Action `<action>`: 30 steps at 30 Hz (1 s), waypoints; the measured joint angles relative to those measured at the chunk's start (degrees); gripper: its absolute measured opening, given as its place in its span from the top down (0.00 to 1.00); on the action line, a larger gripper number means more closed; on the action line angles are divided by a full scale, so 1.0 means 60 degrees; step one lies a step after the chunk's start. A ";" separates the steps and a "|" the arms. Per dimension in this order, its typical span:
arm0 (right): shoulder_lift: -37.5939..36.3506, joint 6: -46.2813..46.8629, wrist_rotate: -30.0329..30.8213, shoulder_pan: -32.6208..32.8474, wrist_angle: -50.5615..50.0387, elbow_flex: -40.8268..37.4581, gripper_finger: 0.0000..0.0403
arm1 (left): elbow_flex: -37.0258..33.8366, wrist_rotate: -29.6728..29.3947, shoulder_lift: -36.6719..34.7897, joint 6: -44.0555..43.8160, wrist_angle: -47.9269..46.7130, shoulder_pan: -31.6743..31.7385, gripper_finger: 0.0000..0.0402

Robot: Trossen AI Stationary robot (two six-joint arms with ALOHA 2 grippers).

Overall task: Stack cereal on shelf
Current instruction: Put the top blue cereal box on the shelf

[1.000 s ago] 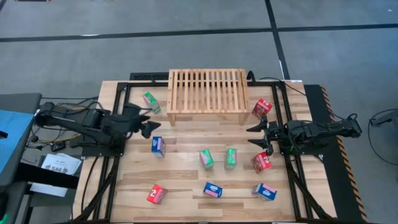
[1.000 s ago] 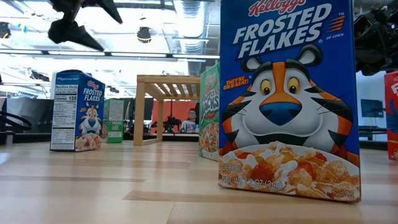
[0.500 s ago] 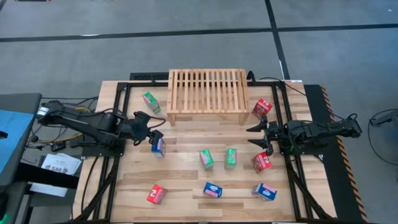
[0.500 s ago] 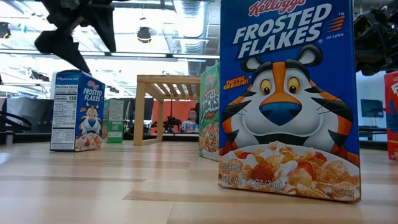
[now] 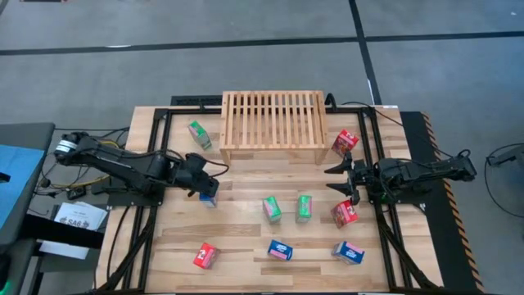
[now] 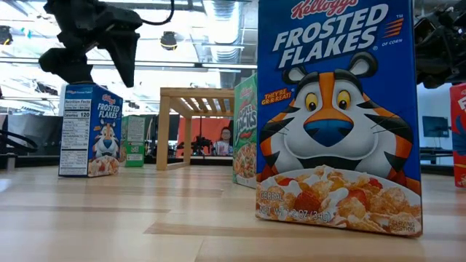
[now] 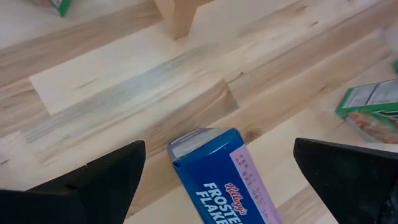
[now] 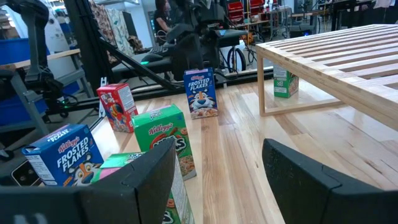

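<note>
Nine cereal boxes stand or lie on the table [image 5: 246,246], none yet on the shelf [image 5: 273,119], whose slats are bare. The rack sits at twelve o'clock on the tabletop.

Left gripper [image 5: 205,182] is positioned directly over the blue box [image 5: 208,197] at about nine o'clock from table centre. Its wrist view shows both fingers [image 7: 93,177] spread wide, one to each side of that box [image 7: 214,171], with clear gaps either side; no contact is visible. In the low view the same gripper [image 6: 102,54] hangs just above the box top [image 6: 91,131].

Right gripper [image 5: 342,179] waits at three o'clock, fingers apart, with nothing between them. A red box [image 5: 344,214] lies near it toward five o'clock, another red one [image 5: 345,142] toward one o'clock beside the rack's leg.

Assessment: the step in hand is the first pick, at the approach stage. The task appears barely begun.

Next move, in my judgement: descend until the fingers bracket the box's narrow sides, close gently, lift clear, then carry toward twelve o'clock onto the slats. The green box [image 5: 199,134] at eleven o'clock sits close to the carry path and should be avoided. Light cardboard may tip or crush under an off-centre squeeze.
</note>
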 joint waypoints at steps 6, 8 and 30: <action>-0.0003 0.0000 0.0000 -0.0003 0.0000 0.0003 0.34 | 0.0000 0.0152 0.0486 -0.0011 0.0002 -0.0007 0.00; -0.0002 0.0000 0.0000 -0.0003 -0.0002 0.0002 0.34 | -0.0002 0.0266 0.0679 -0.0012 -0.0001 -0.0007 0.00; -0.0002 0.0000 0.0002 -0.0002 0.0000 0.0000 0.34 | -0.0011 0.0552 0.1269 -0.0064 -0.0010 -0.0007 0.37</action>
